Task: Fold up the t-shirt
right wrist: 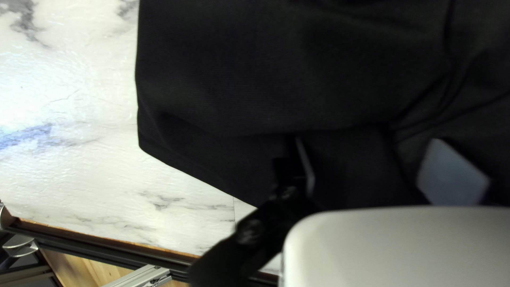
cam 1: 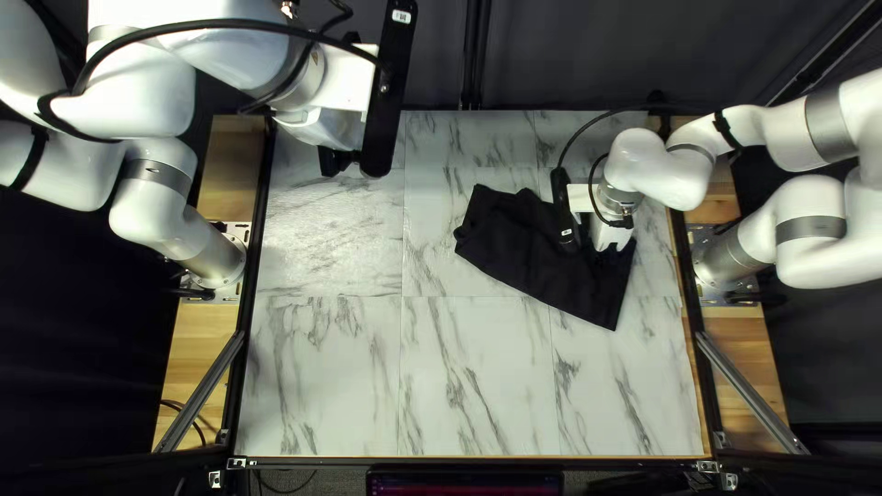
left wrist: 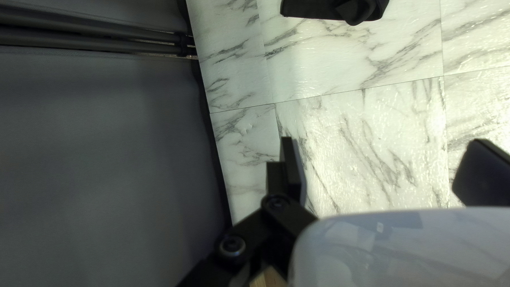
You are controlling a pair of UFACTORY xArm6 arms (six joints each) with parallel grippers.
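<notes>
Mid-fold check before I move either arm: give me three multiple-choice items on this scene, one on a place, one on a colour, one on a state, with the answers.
1. Where does the t-shirt lie in the top left view?
A. In the near left corner
B. Toward the table's right side, beneath the right end effector
C. On the wood strip at the left

2. What colour is the t-shirt?
A. Black
B. Red
C. White

3. How does the left end effector stand?
A. Shut on the t-shirt
B. Shut on nothing
C. Open

Answers:
1: B, the top left view shows the right arm reaching down over the cloth.
2: A, the cloth is dark against the pale marbled tabletop.
3: C, the left wrist view shows its two fingers wide apart with only tabletop beyond them.
</notes>
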